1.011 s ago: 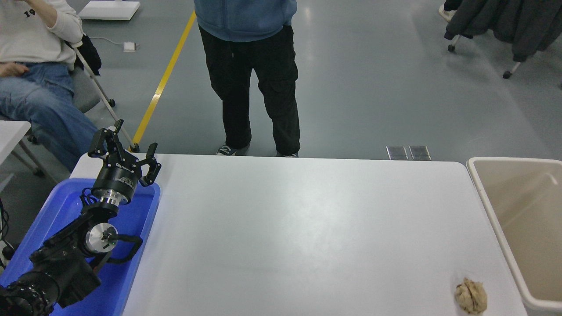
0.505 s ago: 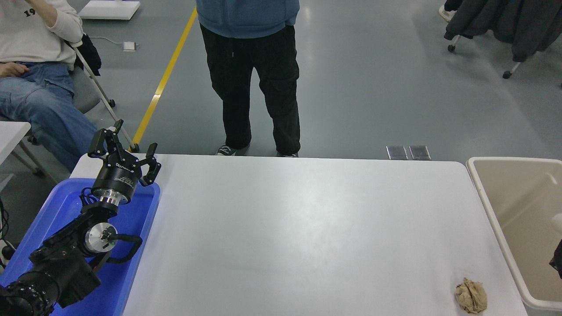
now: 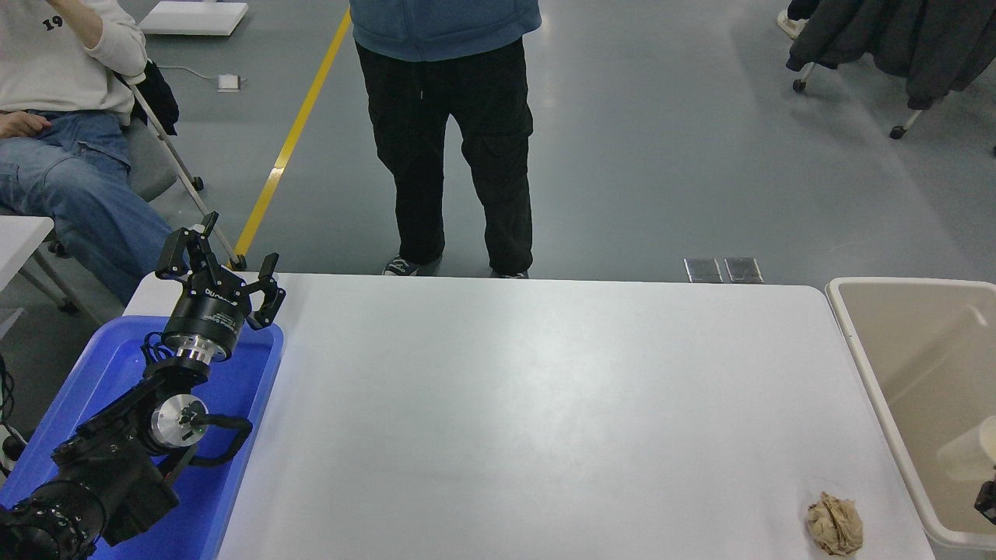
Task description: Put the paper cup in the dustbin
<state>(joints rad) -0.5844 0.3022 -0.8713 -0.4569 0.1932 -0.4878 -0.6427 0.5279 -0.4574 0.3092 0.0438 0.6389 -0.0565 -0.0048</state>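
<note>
The white paper cup (image 3: 967, 449) shows at the right edge, inside the outline of the beige dustbin (image 3: 860, 342), which stands off the table's right end. Only a small black piece of my right gripper (image 3: 987, 500) shows at the right edge, just below the cup. I cannot tell whether it touches the cup or how it stands. My left gripper (image 3: 220, 268) is parked at the lower left above the blue tray, open and empty.
A crumpled brown paper ball (image 3: 835, 525) lies on the white table (image 3: 529, 404) near its front right corner. A blue tray (image 3: 257, 389) sits at the table's left end. One person stands at the far edge and another sits at far left.
The cup and a bit of my right gripper came into view at the right edge over the dustbin, then moved lower and slightly left. The left arm has not moved.
</note>
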